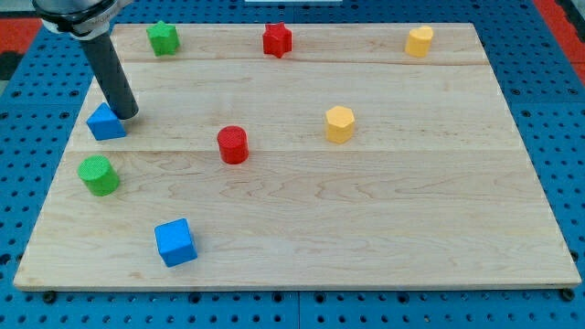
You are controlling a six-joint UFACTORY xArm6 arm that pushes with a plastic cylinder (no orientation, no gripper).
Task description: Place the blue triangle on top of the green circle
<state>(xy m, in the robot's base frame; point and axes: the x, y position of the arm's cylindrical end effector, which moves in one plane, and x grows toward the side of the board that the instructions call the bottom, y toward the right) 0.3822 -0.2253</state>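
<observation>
Gripper: none is fitted; my tip (127,114) is set against the blue triangle's (106,122) right side.
Blue triangle: matte, wedge-shaped, placed above the green circle (98,175), apart, near the surface's (384,210) left edge.

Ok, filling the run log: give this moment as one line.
tool: my tip touching blue triangle, its upper right | green circle: below triangle, apart | goal: not reached

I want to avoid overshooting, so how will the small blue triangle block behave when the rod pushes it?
The small blue triangle block sits flat on the smooth wooden board, so it probably slides easily rather than rolls. My tip touches its right corner, off-centre, so it may well rotate.
</observation>
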